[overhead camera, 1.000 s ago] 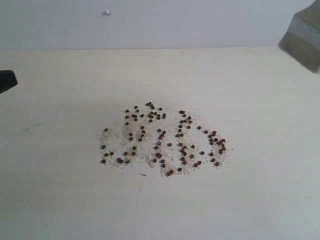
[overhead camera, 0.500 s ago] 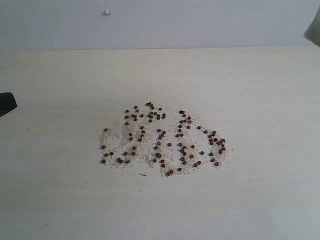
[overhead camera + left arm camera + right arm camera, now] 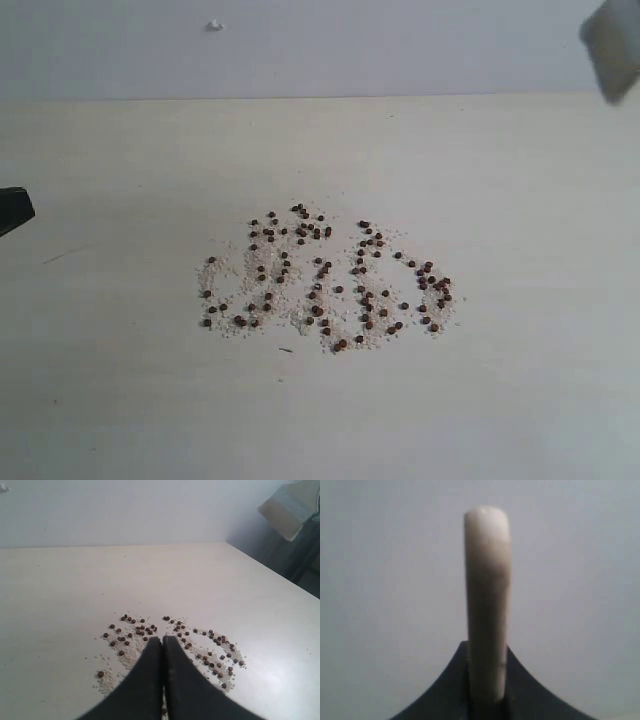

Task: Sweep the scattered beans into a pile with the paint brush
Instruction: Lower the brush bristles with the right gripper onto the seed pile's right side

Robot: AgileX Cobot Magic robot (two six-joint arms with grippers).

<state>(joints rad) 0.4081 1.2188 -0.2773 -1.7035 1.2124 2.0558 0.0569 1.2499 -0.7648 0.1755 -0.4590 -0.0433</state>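
We read step as approach: no sweeping yet, beans (image 3: 325,282) lie scattered mid-worktop (image 3: 120,400), no pile

Right claw (image 3: 487,650) clamped on paint brush (image 3: 612,45), aloft at far right, well apart from beans

Left claw (image 3: 162,640) pressed together, empty, at left edge

Next, we judge: lower bristles to worktop beside spread, drag inward

Left end effector (image 3: 162,640) closed, beans (image 3: 140,628) scattered just beyond
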